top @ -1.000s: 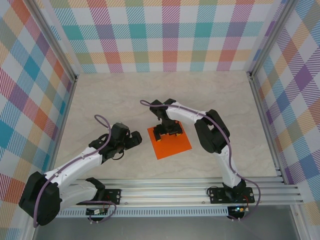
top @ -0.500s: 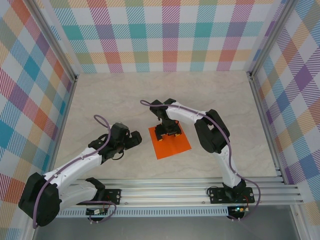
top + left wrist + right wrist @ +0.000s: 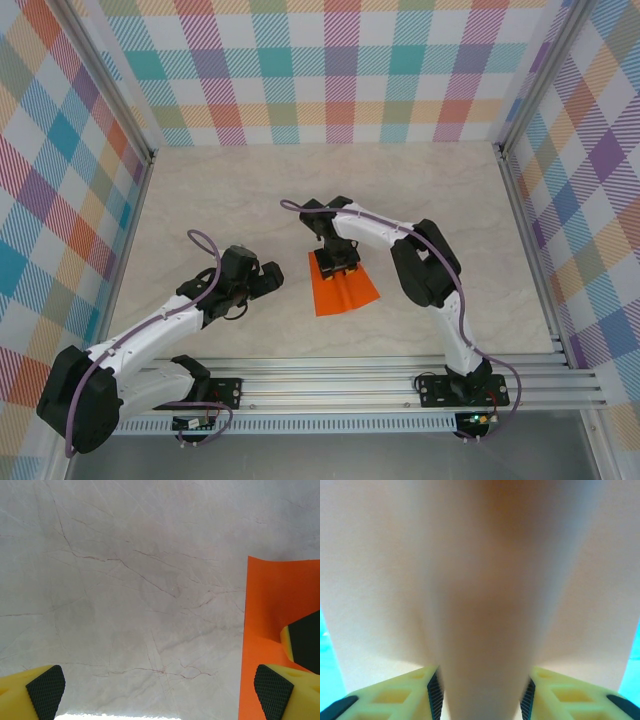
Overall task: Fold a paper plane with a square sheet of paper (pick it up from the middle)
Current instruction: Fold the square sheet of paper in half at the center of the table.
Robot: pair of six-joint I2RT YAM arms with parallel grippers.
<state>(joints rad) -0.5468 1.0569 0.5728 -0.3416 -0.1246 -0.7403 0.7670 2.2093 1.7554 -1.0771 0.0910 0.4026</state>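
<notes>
Ridge of square sheet of paper [image 3: 480,580] nipped in right pincer [image 3: 480,700] | left pincer [image 3: 160,692] agape

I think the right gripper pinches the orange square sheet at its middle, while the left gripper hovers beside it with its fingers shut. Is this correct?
Not quite: the left gripper is open. In the left wrist view its fingers stand far apart above the table, beside the square sheet of paper. The rest holds: the right gripper pinches the sheet at its middle.

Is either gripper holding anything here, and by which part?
Right gripper pinches the square sheet of paper by a raised ridge along its middle; left gripper holds nothing.
</notes>
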